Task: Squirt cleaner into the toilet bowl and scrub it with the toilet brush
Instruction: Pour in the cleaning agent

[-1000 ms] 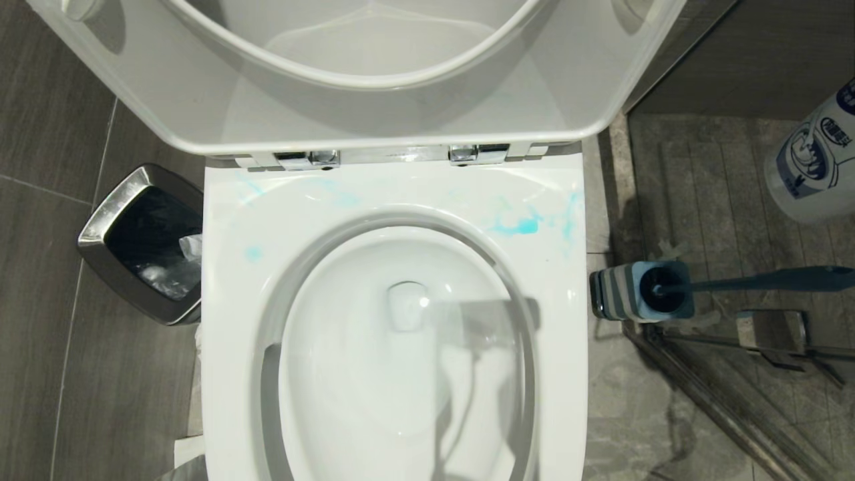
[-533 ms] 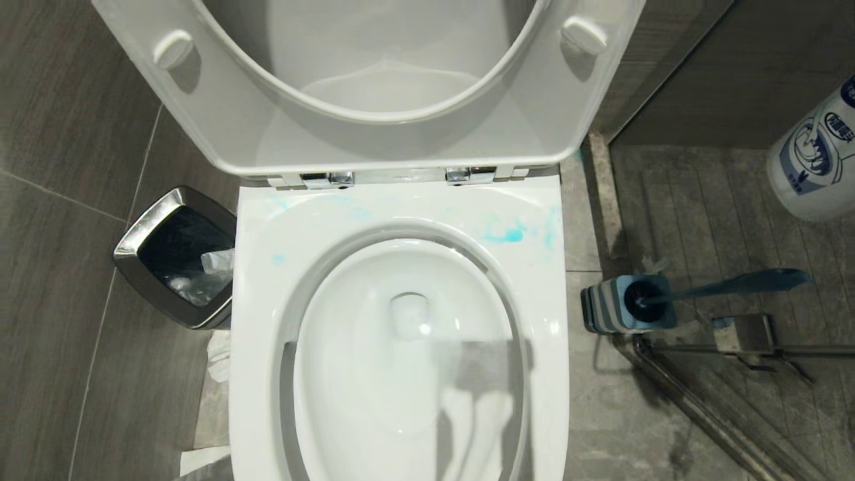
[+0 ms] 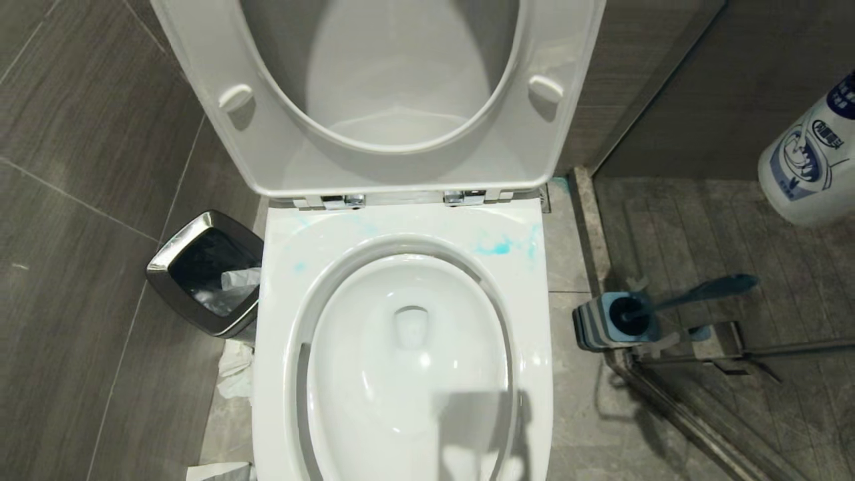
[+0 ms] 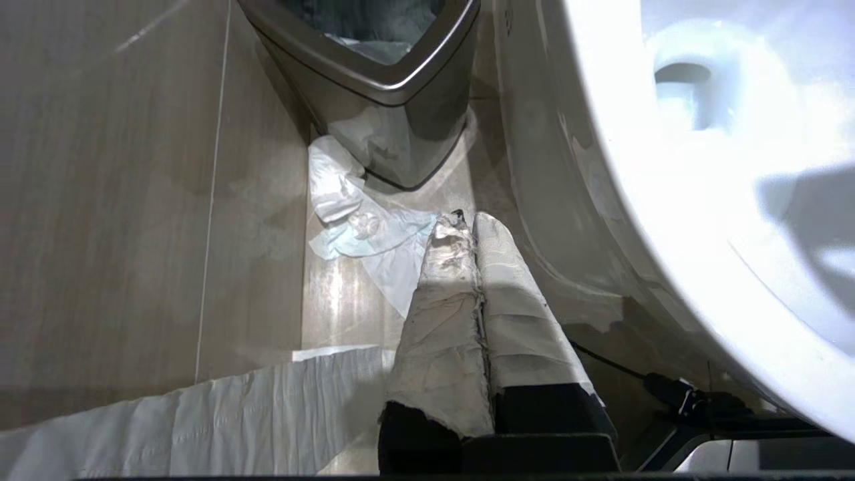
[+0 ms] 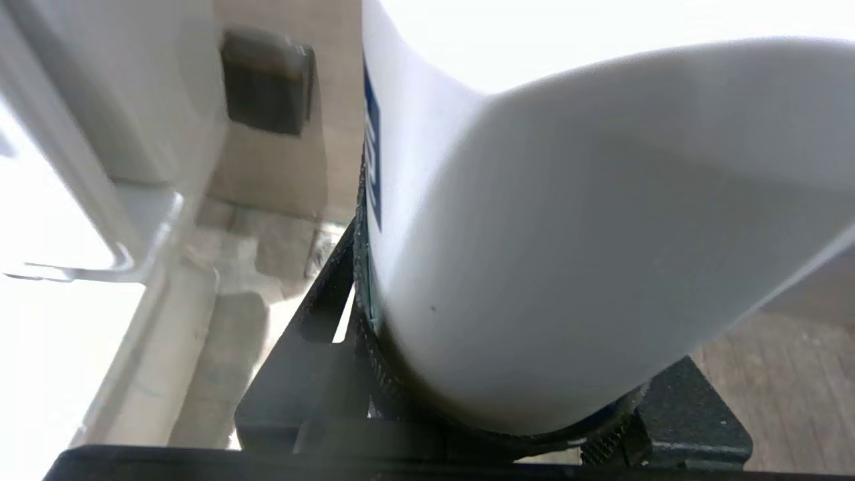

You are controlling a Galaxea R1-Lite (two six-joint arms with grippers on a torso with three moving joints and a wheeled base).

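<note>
We see the right pincer (image 5: 507, 374) clamped on the cleaner (image 3: 811, 160), which sits at the right edge of the head frame, well apart from the toilet bowl (image 3: 407, 347). The left pincer (image 4: 467, 230) is pressed together, low beside the bowl.

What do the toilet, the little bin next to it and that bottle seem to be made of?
The toilet bowl looks like glazed white ceramic: glossy, with bright highlights. The waste bin seems to be brushed or polished steel at least at its rim, which reflects like metal; a dark liner sits inside. The cleaner bottle looks like matte white plastic with a printed blue-and-white label, and the right gripper holds it.
</note>
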